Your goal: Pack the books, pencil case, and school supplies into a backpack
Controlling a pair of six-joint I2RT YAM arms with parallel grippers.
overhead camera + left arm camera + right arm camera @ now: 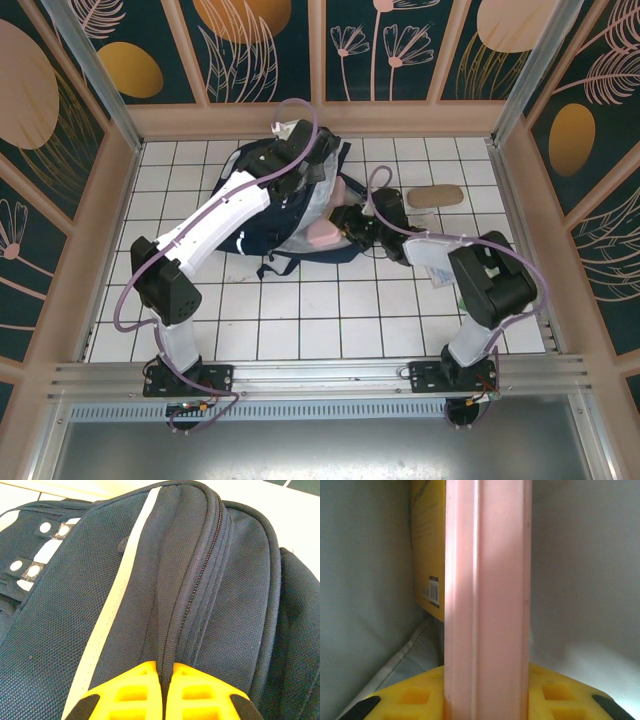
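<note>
Where the backpack (pixel 275 238) lies on the white-tiled bench (pixel 330 320), its open mouth turned toward the right arm, both arms reach to it.

The left hand (pixel 165 669) is clenched on a raised fold of navy fabric beside the zipper (pixel 200 580). Its yellow fingers (pixel 137 690) are pressed together with the cloth pinched between them. A white reflective stripe (pixel 117 595) runs along the panel to their left.

The right hand (pixel 487 682) is grasping the pink case (pixel 487 580) edge-on between its yellow fingers. In the wrist view the case stands upright and reaches into the bag's pale grey lining (pixel 585 580).

The yellow book (pixel 427 540) is already inside the backpack, just behind and to the left of the case, with a small barcode on its cover.

Seen from above, the pink case shows at the bag's opening, directly ahead of the right hand. The tan pouch (pixel 433 196) lies on the bench, apart from the backpack and beyond the right forearm. Some flat items (pixel 438 272) lie under the right arm, too hidden to identify.
</note>
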